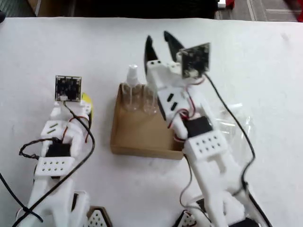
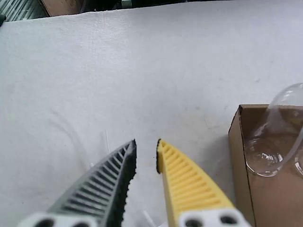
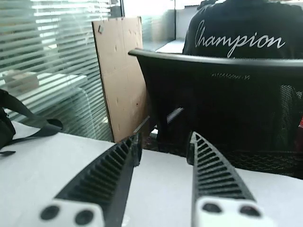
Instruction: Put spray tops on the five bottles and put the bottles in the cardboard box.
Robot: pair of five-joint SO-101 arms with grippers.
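Cardboard box (image 1: pixel 142 135) sits on the white bench (image 1: pixel 265 61) between the arms, with clear bottles (image 1: pixel 131 94) upright at its far end. Left gripper (image 2: pixel 146 143): jaws slightly parted, empty, near the box. Right gripper (image 3: pixel 163 138): jaws spread, empty, raised beyond the box and facing a black chair (image 3: pixel 227 94).

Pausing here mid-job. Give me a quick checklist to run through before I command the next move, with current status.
1. Left end effector empty: ok, slightly open, nothing between its fingers.
2. Right end effector empty: ok, open, raised above the box's far end.
3. Cardboard box upright, open side up: ok.
4. All five bottles boxed: cannot tell; clear ones stand at its far end, count unclear.
5. Spray top on every bottle: cannot tell; one white top shows.
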